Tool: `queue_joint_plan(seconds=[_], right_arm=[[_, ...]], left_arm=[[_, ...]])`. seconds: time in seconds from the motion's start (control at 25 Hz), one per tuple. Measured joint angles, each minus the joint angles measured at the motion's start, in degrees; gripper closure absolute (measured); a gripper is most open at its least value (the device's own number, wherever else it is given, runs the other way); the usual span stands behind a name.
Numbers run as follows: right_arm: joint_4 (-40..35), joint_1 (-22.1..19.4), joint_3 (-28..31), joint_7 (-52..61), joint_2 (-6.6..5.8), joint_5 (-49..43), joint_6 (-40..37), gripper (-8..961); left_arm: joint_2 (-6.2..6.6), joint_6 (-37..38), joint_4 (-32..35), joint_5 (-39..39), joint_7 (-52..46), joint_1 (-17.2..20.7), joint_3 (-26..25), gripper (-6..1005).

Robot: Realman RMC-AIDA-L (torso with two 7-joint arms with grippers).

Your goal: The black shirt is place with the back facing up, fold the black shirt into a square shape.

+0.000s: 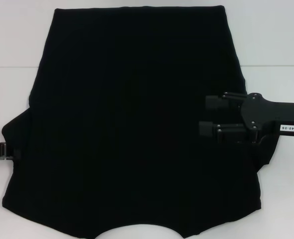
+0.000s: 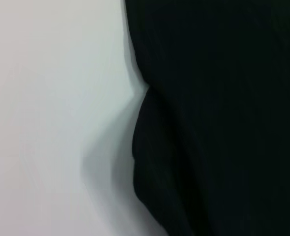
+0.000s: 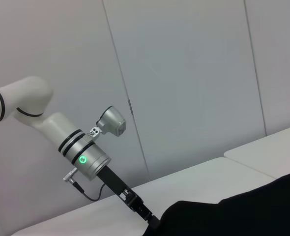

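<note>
The black shirt is spread flat on the white table, plain side up. The right gripper is held over the shirt's right edge with its fingers parted wide, holding nothing. The left gripper is placed at the shirt's left sleeve; its grip cannot be told.

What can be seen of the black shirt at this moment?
The black shirt is a large, soft, plain black cloth lying flat on the white table, no lettering showing. One straight edge lies far from the robot; a curved edge is nearest it. The sleeves stick out at both sides. The right gripper, jaws open, reaches in over its right side. The left gripper meets the left sleeve edge.
</note>
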Motion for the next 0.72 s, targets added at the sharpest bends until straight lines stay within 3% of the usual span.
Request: queue_joint_plan(seconds=[0.48,0.72], right_arm=[[0.0,-0.3,0.0,-0.3,0.11,0.8,0.2,70],[0.0,-0.3,0.0,-0.3,0.16,1.3,0.3,69]], left_arm=[[-0.13,-1.9,0.1,-1.1,-0.2,0.4,-1.1,997],[-0.18,-3.1,0.2,-2.2,0.4,1.7,-4.5,997]])
